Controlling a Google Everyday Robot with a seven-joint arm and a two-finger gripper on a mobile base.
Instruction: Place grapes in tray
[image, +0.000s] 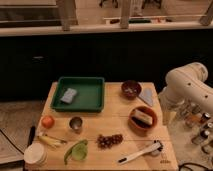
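Note:
The grapes (109, 140), a small dark red bunch, lie on the wooden table (112, 112) near its front middle. The green tray (89, 98) stands at the table's back left, with a blue-grey sponge (68, 95) inside it. My white arm (186, 87) is folded at the table's right edge, well to the right of the grapes and the tray. My gripper is in view, open; the arm's lower end hangs above table height at the table's right side.
A dark red bowl (131, 88) and a grey cloth (147, 97) are at the back right. A brown bowl (142, 119), a metal cup (75, 123), an orange fruit (47, 121), a green item (75, 151), a white lidded cup (35, 154) and a white brush (141, 152) surround the grapes.

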